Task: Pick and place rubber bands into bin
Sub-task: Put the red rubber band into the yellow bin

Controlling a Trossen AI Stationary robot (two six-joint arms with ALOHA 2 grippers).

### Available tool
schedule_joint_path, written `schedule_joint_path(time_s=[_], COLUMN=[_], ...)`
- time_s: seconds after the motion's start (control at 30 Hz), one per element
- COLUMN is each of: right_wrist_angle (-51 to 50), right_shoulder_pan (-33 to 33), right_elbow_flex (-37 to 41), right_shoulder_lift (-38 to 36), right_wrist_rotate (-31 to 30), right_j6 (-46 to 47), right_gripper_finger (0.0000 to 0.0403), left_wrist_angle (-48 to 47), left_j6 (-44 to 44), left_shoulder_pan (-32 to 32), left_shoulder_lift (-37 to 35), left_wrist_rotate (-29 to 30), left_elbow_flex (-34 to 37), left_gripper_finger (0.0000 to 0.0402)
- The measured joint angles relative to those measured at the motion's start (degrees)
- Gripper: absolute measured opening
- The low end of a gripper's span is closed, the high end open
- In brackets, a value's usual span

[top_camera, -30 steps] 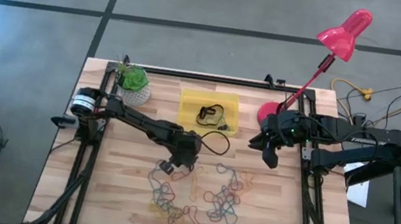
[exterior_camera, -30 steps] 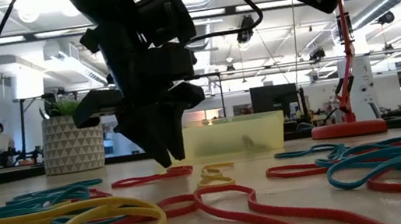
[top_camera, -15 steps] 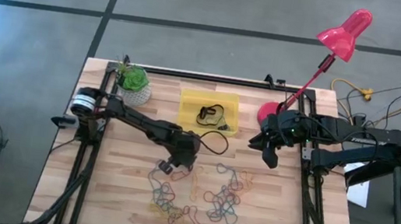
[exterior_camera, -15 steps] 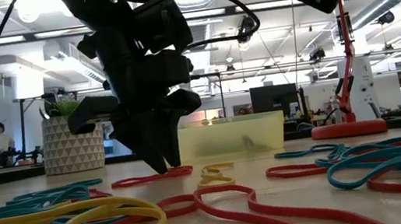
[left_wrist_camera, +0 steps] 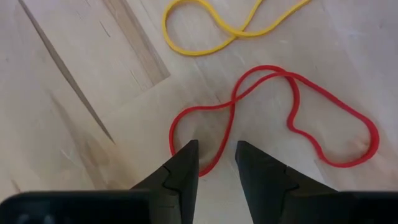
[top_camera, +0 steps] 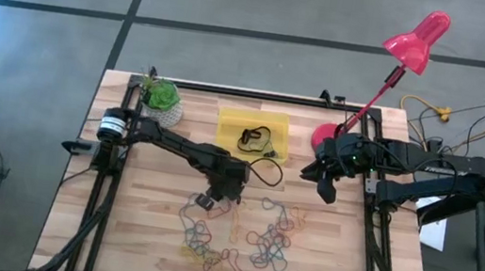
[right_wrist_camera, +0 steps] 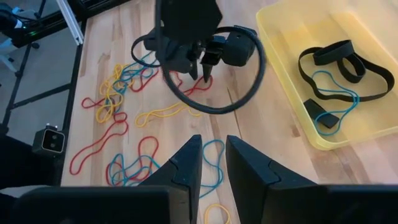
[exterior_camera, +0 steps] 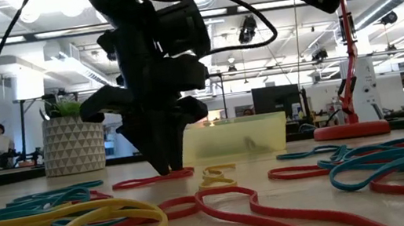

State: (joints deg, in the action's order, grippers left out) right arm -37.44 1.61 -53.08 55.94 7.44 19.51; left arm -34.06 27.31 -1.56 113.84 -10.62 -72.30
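Two dark, jointed arms; left gripper point(top_camera: 205, 203) with tapered black fingers point(left_wrist_camera: 180, 174), a black cable point(top_camera: 261, 171) looped just behind its wrist.

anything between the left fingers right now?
Yes. In the left wrist view a strand of the red band runs into the gap between the left gripper's open fingers, on the bare table.

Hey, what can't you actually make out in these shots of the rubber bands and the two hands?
- Left hand: its wrist view shows the fingers either side of a red rubber band, but not whether they touch it.
- Same fingertips, low view: too small and dark to show contact.
- Bin, high view: contents too small to count; low view blurs them through its wall.
- Right hand: cut off by the low view's top edge.
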Motion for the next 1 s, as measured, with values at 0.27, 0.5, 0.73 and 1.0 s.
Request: schedule_joint_path(time_s=[0.27,0.5,0.73,1.0], right_wrist_angle=[-0.01,-0.01,-0.01,-0.01], right_shoulder_pan=[0.00,0.00,0.00,0.00], right_elbow_flex=[0.00,0.00,0.00,0.00], right_shoulder_lift=[0.00,0.00,0.00,-0.02], right_wrist_rotate=[-0.02,-0.34,-0.43,-0.57], right_j6=[-0.24,-0.37,-0.15,0.24], right_gripper_finger=[0.0063,0.0064,0.0063,0.0063], left_wrist_angle=[-0.84,-1.10,-0.84,-0.09], left_j6=[-1.35,-2.77,-3.23,-5.20], left_shoulder_pan=[0.82,0.83,0.75,0.87], left_shoulder_lift=[0.04,0.06,0.04,-0.52], left_wrist_rotate=[-2.61,-2.92,-3.88,-5.60], left_elbow_flex=[0.48,0.54,1.52,1.80], left_gripper_finger=[0.0095,0.0078,0.0007,0.0001])
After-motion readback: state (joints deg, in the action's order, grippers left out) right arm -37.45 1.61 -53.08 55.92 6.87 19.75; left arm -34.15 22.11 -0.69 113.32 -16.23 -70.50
